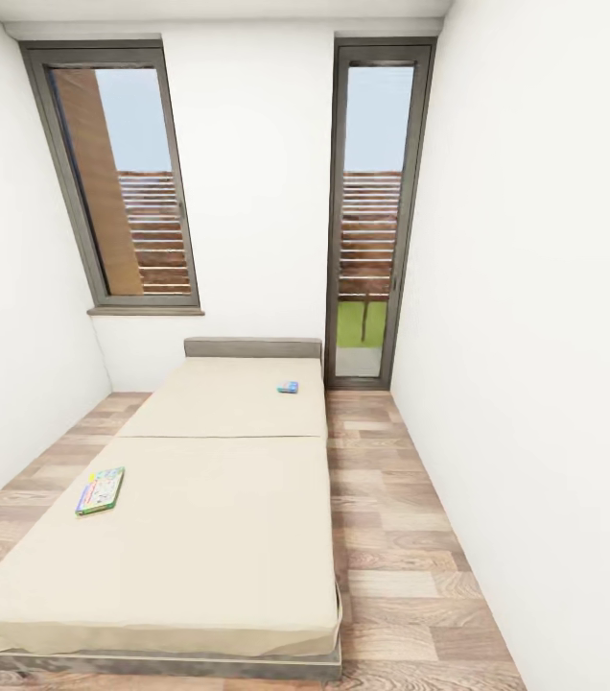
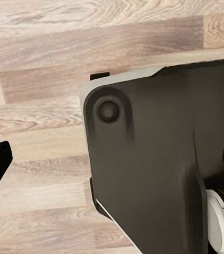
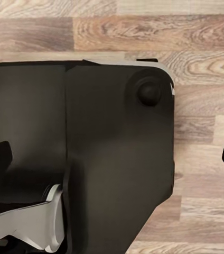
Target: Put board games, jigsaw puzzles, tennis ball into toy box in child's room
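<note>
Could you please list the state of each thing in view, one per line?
Green-bordered board game: lying flat near the bed's left edge, not yet collected.
Blue board game: lying flat near the headboard, right side, not yet collected.
Bed: bare mattress in two sections, otherwise unoccupied.
Tall door window: appears shut.
Left gripper: open and empty.
Right gripper: open and empty.

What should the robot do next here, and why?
Probably roll toward the bed's left side: the green-bordered game lies near that edge, closer than the blue game by the headboard, and both arms hang over the floor.
</note>
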Controlling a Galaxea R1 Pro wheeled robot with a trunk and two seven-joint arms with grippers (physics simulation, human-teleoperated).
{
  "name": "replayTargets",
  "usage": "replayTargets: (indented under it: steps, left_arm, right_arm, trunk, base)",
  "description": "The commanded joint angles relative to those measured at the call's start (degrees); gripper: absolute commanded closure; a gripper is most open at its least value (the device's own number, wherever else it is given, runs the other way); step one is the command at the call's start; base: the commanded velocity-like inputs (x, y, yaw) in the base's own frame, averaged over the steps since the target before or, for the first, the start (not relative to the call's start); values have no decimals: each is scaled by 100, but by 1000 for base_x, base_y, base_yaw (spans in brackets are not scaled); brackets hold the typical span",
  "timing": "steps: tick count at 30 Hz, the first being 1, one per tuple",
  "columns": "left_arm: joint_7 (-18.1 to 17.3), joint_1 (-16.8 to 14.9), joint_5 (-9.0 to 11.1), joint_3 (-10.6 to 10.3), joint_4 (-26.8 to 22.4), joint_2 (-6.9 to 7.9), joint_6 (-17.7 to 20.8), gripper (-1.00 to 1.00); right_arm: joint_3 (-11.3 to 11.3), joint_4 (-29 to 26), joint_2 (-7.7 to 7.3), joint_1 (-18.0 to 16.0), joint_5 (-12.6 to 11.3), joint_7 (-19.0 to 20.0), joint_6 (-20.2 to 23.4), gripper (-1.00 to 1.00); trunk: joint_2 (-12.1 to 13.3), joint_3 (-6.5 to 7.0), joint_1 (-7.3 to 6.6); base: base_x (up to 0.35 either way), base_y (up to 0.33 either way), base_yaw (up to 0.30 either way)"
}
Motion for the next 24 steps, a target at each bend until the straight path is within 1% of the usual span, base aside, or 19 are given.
replayTargets:
  steps: [1,12,20,24]
  left_arm:
    - [-2,-2,-54,-8,-24,-1,-21,-100]
    - [-12,-2,-42,14,-77,-2,-44,-100]
    - [-5,-2,-29,28,-73,0,-288,-100]
    - [0,-2,-38,13,-73,0,-323,-100]
  right_arm:
    - [-3,-1,-6,-1,-6,-2,-16,-100]
    - [-5,-6,-29,-1,-4,-1,-13,-100]
    - [-3,-6,-33,-1,-1,-1,-8,-100]
    - [-2,-6,-27,-1,1,-1,-7,-100]
  trunk:
    - [-5,-4,2]
    - [-5,-29,2]
    - [-5,-95,2]
    - [-5,-132,2]
  base:
    - [0,0,0]
    - [0,0,0]
    - [0,0,0]
    - [0,0,0]
